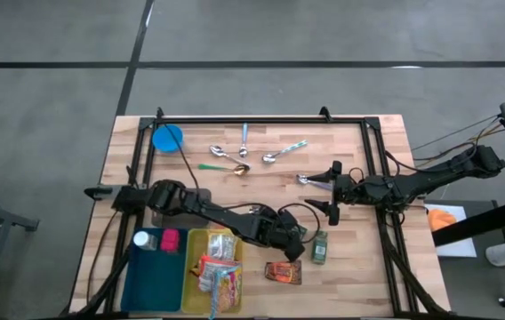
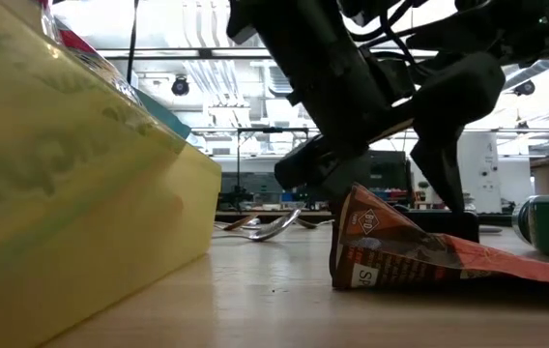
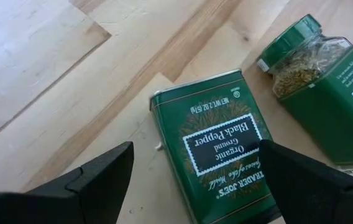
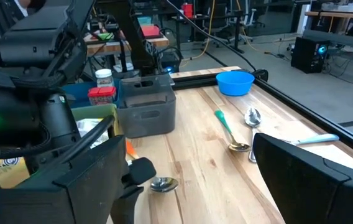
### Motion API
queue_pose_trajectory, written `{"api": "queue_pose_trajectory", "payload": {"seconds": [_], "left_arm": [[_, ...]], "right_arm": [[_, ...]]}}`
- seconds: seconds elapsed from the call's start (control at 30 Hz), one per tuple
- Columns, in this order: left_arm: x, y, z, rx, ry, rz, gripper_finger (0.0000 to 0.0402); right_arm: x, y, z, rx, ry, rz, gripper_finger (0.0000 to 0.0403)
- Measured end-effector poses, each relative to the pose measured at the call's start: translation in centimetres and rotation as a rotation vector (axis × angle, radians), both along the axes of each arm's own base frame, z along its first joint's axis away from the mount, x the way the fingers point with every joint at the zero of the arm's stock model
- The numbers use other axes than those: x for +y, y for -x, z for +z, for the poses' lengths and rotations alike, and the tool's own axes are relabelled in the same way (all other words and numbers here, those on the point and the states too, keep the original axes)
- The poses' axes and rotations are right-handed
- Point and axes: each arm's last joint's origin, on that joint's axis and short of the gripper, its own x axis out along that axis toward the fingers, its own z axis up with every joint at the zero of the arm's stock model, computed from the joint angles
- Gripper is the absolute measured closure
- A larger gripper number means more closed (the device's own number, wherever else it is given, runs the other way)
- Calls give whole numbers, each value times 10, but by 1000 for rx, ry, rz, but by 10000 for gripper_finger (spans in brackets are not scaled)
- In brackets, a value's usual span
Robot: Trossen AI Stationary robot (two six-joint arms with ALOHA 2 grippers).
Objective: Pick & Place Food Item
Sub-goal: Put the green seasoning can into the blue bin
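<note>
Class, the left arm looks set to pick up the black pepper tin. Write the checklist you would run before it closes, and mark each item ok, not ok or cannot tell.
1. Left gripper open: ok, its fingers stand wide apart.
2. Black pepper tin between the fingers: ok in the left wrist view, where it lies flat on the table.
3. Gripper low enough to grasp: cannot tell.
4. Green spice jar clear of the fingers: cannot tell; it lies close beside the tin.
5. Yellow tray has room: cannot tell; packets already lie in it.
6. Right gripper out of the way: ok, open near a spoon, apart from the left.
</note>
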Motion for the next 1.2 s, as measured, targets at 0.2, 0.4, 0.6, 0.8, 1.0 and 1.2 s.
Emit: {"api": "queue_pose_trajectory", "payload": {"seconds": [0.2, 0.4, 0.6, 0.8, 1.0, 1.2], "left_arm": [[2, 7, 3, 70, -10, 3, 61], [6, 21, 10, 171, -8, 62, 61], [6, 33, 13, 260, -18, 104, 61], [1, 43, 14, 328, 9, 155, 61], [-5, 56, 22, 384, 20, 196, 61], [-8, 57, 31, 369, -16, 127, 61]], "right_arm": [[0, 0, 0, 0, 0, 1, 54], [0, 0, 0, 1, 0, 0, 54], [0, 0, 0, 1, 0, 0, 54], [0, 0, 0, 1, 0, 0, 54], [0, 0, 0, 1, 0, 0, 54], [0, 0, 0, 1, 0, 0, 54]]}}
